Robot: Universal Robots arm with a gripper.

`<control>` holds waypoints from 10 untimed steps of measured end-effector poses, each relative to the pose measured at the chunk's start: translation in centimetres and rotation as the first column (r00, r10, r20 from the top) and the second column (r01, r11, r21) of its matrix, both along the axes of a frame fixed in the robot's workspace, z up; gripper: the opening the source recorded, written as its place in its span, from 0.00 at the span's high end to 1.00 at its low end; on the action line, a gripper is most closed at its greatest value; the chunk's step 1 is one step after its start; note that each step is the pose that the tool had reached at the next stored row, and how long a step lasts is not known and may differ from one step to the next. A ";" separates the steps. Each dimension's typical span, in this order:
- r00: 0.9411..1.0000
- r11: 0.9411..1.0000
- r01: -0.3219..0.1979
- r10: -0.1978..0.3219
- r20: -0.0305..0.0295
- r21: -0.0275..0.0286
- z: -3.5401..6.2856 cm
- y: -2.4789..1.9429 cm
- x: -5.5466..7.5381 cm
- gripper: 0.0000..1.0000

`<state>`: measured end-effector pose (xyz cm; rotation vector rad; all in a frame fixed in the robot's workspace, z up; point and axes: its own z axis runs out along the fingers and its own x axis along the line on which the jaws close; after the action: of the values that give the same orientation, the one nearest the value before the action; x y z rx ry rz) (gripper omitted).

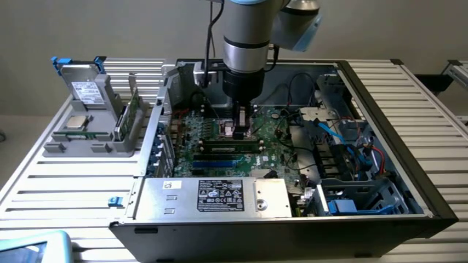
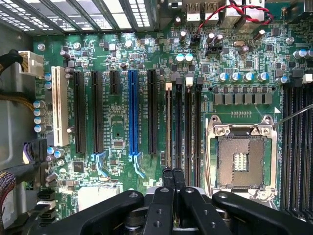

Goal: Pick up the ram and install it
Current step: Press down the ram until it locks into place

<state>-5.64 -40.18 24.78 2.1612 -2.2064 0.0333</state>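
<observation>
One robot arm reaches into an open computer case (image 1: 409, 181) on a slatted worktop (image 1: 66, 181). At the exterior view's left, a grey holder (image 1: 95, 143) carries spare parts. In the middle, the ram (image 1: 232, 146) lies seated in a motherboard (image 2: 122, 132) slot. The gripper (image 2: 173, 177) presses down on it, jaws closed together.
</observation>
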 end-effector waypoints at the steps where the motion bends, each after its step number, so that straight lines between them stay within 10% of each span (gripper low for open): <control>1: 1.000 1.000 0.000 0.000 0.000 0.000 0.00 0.00 0.0 0.89; 10: 0.997 0.997 0.079 -0.079 0.000 0.002 0.00 0.00 0.0 0.89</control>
<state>-5.64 -40.18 24.78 2.0725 -2.2910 0.0276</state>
